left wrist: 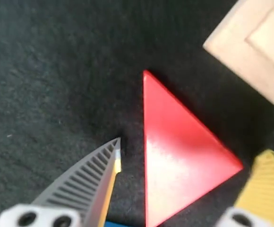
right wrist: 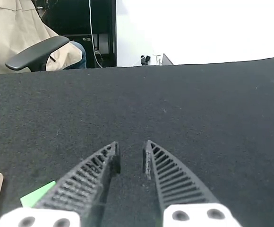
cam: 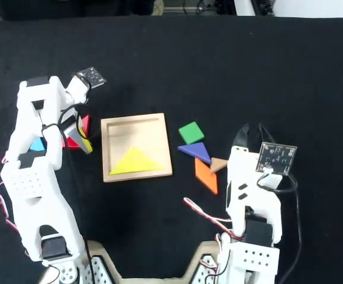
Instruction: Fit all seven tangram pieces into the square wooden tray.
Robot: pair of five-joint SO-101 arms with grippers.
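Square wooden tray point(cam: 107, 148) holds only the yellow triangle point(cam: 135, 161); we count six left. Left gripper point(left wrist: 192, 149) straddles the red triangle point(left wrist: 170, 175) beside the tray, fingers apart; right gripper point(right wrist: 131, 144) barely parted.

Your high camera sits well above the black cloth-covered table point(cam: 219, 65) and looks almost straight down on it. Your left wrist camera points steeply down from very close to the cloth, taking in the red triangular tangram piece point(left wrist: 179, 156) and a corner of the square wooden tray point(left wrist: 250, 42); the high view holds both too. Your right wrist camera sits low, facing nearly level across the table towards the white wall point(right wrist: 198, 28) beyond. It shares the green square tangram piece point(right wrist: 35, 195) with the high view.
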